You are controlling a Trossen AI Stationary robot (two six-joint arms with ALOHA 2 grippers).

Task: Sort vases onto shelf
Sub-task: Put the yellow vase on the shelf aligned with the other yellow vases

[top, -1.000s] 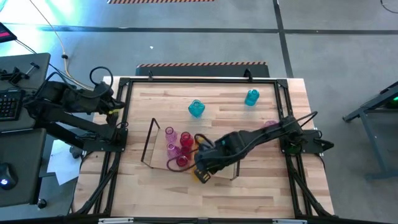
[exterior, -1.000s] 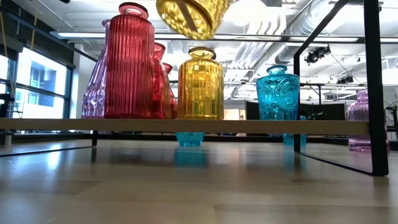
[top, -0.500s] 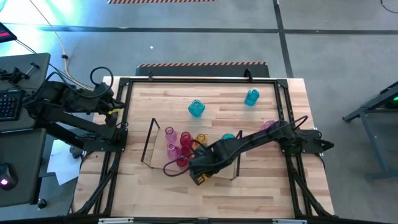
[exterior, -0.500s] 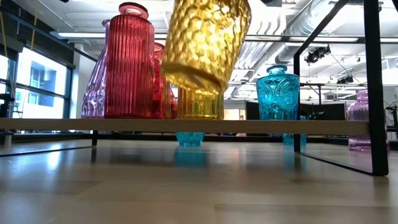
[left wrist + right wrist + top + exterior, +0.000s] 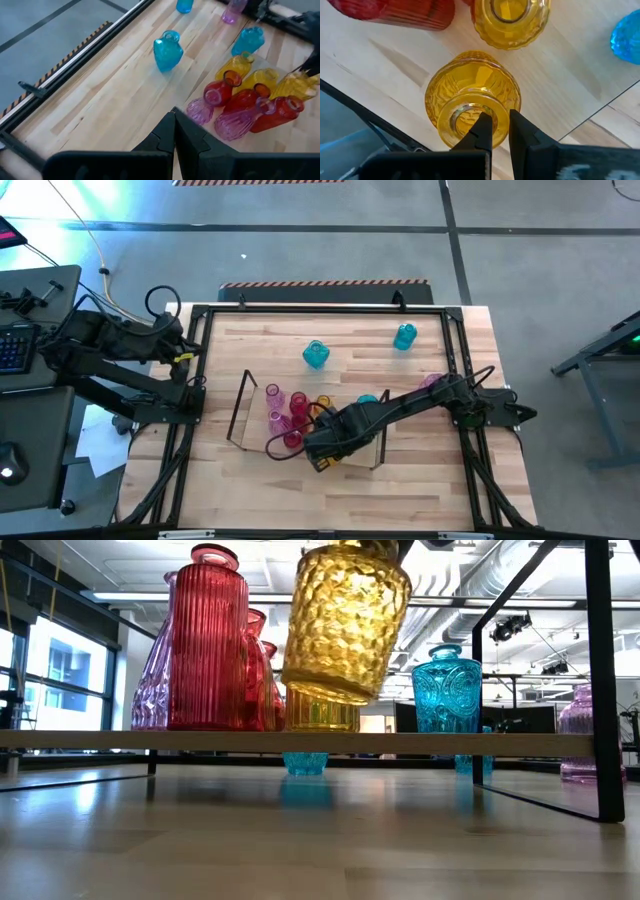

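Clearance was the point: we had the right jaws (image 5: 496, 131) clamped on the rim of a yellow vase (image 5: 345, 625), hanging mouth-up, slightly tilted, just above the shelf (image 5: 300, 741) before another yellow vase (image 5: 510, 20). The left jaws (image 5: 174, 131), together, waited well apart at the desk's edge.

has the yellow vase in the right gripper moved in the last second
Yes. In the low view the held yellow vase has come down, from above the standing yellow vase to just above the shelf board, still tilted.

A keyboard (image 5: 14, 347) and what looks like a mouse (image 5: 8, 473) lie on the side desk (image 5: 40, 470)
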